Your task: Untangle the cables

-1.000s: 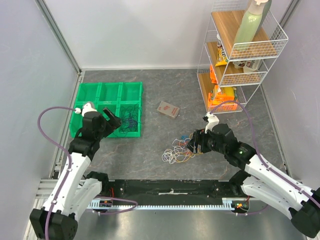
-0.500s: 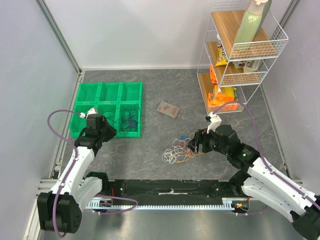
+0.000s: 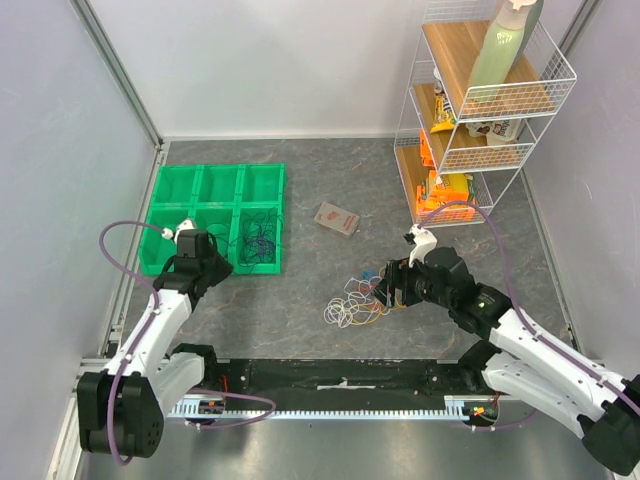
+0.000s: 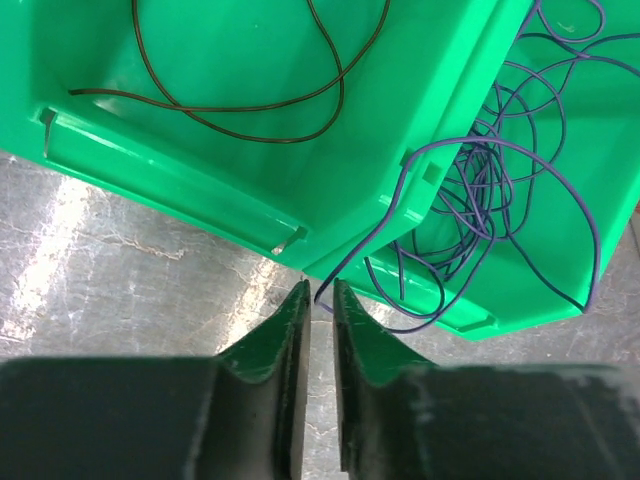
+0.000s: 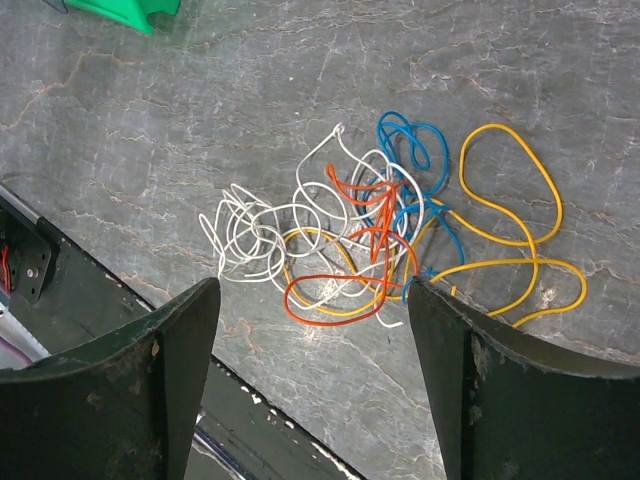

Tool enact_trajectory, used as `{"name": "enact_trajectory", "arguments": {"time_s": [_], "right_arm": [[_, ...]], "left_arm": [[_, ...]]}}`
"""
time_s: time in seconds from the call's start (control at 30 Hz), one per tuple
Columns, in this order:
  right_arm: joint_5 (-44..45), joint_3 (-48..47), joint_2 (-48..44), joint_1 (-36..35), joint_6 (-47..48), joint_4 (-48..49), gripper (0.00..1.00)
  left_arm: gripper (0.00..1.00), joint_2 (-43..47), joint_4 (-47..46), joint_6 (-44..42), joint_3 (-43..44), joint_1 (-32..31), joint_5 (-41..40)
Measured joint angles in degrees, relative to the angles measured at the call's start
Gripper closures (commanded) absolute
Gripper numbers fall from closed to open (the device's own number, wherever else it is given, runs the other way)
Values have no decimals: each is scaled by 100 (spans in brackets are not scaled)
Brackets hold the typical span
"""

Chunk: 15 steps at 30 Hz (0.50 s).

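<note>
The green tray [image 4: 250, 205] ran off frame at 12 and 3 o'clock, purple cables [image 4: 470, 190] with it; whether the left gripper [image 4: 318, 297] pinched one was too fine to tell

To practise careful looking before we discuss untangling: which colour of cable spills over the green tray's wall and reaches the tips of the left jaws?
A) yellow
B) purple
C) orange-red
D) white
B: in the left wrist view the purple cable drapes over the wall of the green tray, and its end runs down to the tips of the left jaws.
</note>
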<state>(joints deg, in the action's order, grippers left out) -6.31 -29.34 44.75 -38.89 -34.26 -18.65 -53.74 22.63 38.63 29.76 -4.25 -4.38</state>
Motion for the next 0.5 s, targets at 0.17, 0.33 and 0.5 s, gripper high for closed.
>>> {"name": "enact_trajectory", "arguments": {"time_s": [0.17,0.33,0.5], "right_arm": [[-66,0,111,0,44,116,16],[-216,-48,269,0,76,184,16],[-393,-186,402,0,170,205,16]], "left_arm": [[98,-98,-223,-13,0,0,61],[98,-197,-367,-103,81,-13,269],[98,-737,-415,-249,564,-57,599]]}}
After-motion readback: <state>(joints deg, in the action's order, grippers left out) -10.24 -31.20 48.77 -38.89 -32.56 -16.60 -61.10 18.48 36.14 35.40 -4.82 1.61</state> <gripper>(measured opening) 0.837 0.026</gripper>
